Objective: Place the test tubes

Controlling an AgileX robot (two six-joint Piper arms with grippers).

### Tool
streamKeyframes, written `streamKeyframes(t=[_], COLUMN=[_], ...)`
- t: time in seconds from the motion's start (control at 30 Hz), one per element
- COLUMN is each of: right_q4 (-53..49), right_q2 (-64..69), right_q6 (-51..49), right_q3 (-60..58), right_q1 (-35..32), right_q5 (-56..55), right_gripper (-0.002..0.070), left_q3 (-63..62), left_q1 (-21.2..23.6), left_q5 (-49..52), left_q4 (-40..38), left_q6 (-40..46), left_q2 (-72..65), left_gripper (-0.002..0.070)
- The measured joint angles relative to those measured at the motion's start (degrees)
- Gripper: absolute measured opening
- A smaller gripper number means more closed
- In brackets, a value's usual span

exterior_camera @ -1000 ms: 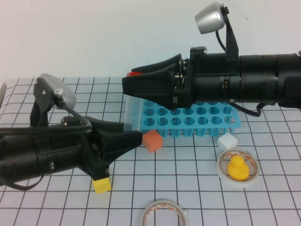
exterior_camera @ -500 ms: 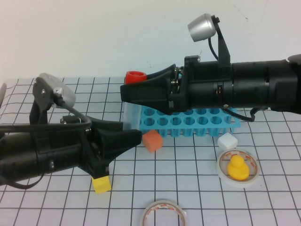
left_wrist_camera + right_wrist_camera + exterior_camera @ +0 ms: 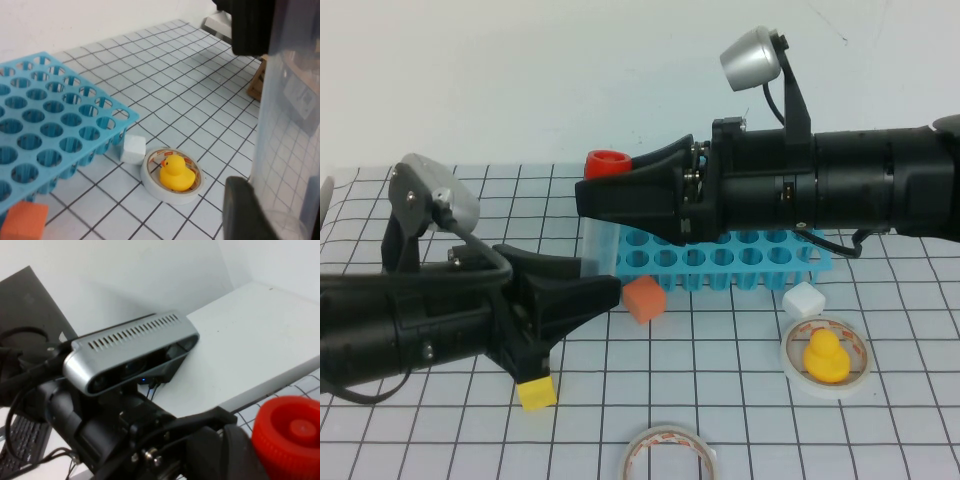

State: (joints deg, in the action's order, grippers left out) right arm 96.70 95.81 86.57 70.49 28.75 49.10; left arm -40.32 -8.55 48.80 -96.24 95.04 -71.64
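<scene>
Over the last second the right gripper point(image 3: 588, 196) has shifted, so the red cap point(image 3: 608, 162) it half hid now shows whole. The left gripper point(image 3: 609, 291) has barely moved.

The counter point(image 3: 720, 400) is white with a black grid of squares, and a plain white wall point(image 3: 570, 70) rises behind it.

The test tube point(image 3: 598, 240) is clear. It stands nearly upright above the counter, long axis vertical, with the cap at 12 o'clock and the bottom end at 6 o'clock. It is at the left end of the blue rack point(image 3: 740, 262), not in any hole.

The right gripper reaches in from 3 o'clock, closed on the tube just under the cap. The left gripper comes from 8 o'clock and is clamped on the tube's lower part. Its wrist view shows the clear wall between the dark fingers point(image 3: 245, 210).

An orange cube point(image 3: 643, 299) sits at 5 o'clock from the tube's foot. At 4 o'clock from the rack, a yellow duck point(image 3: 825, 357) sits inside a tape roll point(image 3: 790, 366), with a white cube point(image 3: 804, 300) just beside it.
</scene>
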Motion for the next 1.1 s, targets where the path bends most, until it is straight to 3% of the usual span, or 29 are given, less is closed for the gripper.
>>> streamKeyframes(t=[0.23, 0.47, 0.57, 0.67, 0.73, 0.8, 1.1], right_q4=[0.0, -0.1, 0.1, 0.3, 0.6, 0.7, 0.7], right_q2=[0.0, -3.6, -6.0, -8.3, -9.2, -9.7, -9.7], right_q6=[7.3, 15.1, 17.3, 18.1, 18.3, 18.3, 18.4], right_q3=[0.1, 0.1, 0.1, 0.1, 0.1, 0.1, 0.1], right_q1=[0.0, 0.1, 0.1, 0.1, 0.1, 0.1, 0.1], right_q5=[0.3, -13.7, -19.0, -21.3, -21.6, -21.7, -21.7], right_gripper=[0.0275, 0.0275, 0.0275, 0.0275, 0.0275, 0.0275, 0.0275], left_q3=[0.0, 0.0, 0.0, 0.0, 0.0, 0.0, 10.2], left_q1=[0.0, 0.6, 2.6, 6.7, 10.6, 13.8, 15.1], left_q5=[2.0, 1.7, 0.7, -1.3, -2.2, -3.3, -11.0], left_q4=[0.0, 0.0, 0.1, 3.5, 7.4, 10.2, 20.6], left_q6=[4.9, 6.8, 7.8, 6.1, 3.1, 0.9, -6.2], left_q2=[0.0, 0.0, 0.0, 0.4, 1.7, 3.7, 19.4], left_gripper=[0.0470, 0.0512, 0.0459, 0.0288, 0.0133, 0.0056, 0.0001])
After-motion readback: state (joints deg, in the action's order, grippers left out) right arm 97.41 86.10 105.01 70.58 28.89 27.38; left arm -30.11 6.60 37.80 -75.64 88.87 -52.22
